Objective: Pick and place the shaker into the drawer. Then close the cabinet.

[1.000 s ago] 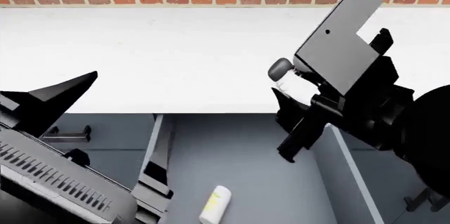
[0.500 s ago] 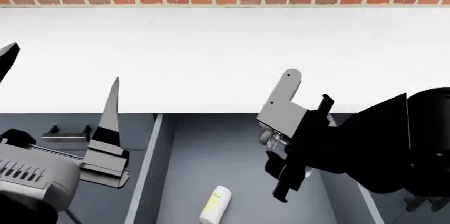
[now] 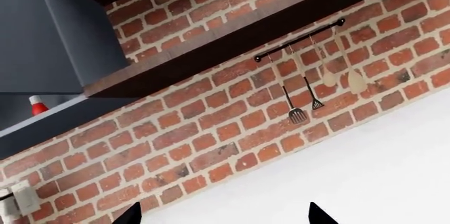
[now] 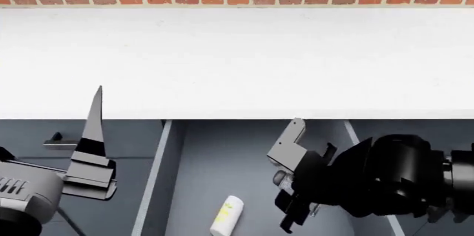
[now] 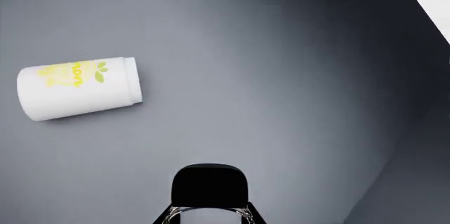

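1. Take the open drawer as your landmark: it is pulled out from the cabinet below the front edge of the white worktop, and its plain grey box fills the lower middle of the head view.
2. Your right gripper is over the right half of that drawer, below the worktop edge and close to the drawer's right wall.
3. Its jaws are closed around the shaker, a clear glass body with a dark rounded cap. In the right wrist view the cap shows between the fingers, above the drawer floor; in the head view the cap peeks out on the gripper's side.
4. You cannot tell from these views whether the shaker touches the drawer floor.
5. A white bottle with yellow-green print lies on its side on the drawer floor, towards the drawer's front and left of the right gripper, apart from it.
6. Your left gripper is outside the drawer, beyond its left wall, in front of the cabinet front that carries a short black handle. One finger points up towards the worktop.
7. In the left wrist view only two dark fingertips show, set well apart with nothing between them, so those jaws are wide and empty. That camera faces the brick wall with its rail of hanging utensils.
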`<state>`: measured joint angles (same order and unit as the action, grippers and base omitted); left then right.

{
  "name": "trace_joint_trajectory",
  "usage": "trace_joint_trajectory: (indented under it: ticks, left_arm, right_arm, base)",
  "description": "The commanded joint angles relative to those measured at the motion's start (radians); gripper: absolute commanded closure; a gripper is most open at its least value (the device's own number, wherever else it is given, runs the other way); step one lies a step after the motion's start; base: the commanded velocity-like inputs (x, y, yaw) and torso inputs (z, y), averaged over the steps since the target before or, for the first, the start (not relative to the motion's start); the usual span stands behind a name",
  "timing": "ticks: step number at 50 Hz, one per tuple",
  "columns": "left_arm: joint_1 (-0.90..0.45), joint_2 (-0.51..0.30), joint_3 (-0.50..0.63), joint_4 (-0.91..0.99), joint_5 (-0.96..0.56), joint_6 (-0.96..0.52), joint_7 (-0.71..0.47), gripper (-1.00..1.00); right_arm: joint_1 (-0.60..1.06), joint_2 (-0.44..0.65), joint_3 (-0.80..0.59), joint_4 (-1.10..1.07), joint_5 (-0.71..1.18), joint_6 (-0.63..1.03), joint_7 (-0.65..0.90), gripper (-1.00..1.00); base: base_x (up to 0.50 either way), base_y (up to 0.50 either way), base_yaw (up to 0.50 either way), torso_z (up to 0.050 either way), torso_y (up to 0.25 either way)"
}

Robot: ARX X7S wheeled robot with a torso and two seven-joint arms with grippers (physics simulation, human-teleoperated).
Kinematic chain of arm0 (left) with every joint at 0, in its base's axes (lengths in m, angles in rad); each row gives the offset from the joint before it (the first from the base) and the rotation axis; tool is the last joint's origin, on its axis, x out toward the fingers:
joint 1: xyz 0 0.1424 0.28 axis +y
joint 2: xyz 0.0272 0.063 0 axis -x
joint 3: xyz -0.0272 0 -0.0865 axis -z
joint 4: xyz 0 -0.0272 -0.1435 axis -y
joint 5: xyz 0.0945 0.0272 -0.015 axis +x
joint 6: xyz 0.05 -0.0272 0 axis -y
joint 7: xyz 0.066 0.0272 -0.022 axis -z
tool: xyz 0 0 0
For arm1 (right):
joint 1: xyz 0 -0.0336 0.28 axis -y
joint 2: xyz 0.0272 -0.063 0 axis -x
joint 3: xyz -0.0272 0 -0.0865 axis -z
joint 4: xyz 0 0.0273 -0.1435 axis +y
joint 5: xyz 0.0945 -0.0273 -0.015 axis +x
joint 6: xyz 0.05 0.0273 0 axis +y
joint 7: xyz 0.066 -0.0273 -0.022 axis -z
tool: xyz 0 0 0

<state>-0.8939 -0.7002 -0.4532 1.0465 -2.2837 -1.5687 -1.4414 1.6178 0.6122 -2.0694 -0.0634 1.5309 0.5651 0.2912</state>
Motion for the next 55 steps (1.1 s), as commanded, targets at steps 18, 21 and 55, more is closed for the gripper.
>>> trace_joint_trajectory:
  ticks: [18, 21, 55]
  left_arm:
    - [0.072, 0.078, -0.060, 0.000, 0.052, -0.001, 0.066, -1.00]
    - [0.084, 0.121, -0.051, 0.000, 0.110, -0.001, 0.087, -1.00]
    - [0.179, 0.309, 0.071, -0.029, 0.451, 0.122, 0.250, -1.00]
  right_arm:
    - [-0.241, 0.069, 0.102, 0.001, -0.017, -0.274, 0.176, -1.00]
    - [-0.202, 0.168, 0.153, -0.187, -0.024, -0.337, 0.289, -1.00]
    - [0.159, 0.497, 0.449, -0.948, -0.054, -0.447, 0.965, -1.00]
  base:
    - [0.00, 0.00, 0.00, 0.000, 0.000]
    - [0.00, 0.00, 0.00, 0.000, 0.000]
    - [0.00, 0.00, 0.00, 0.000, 0.000]
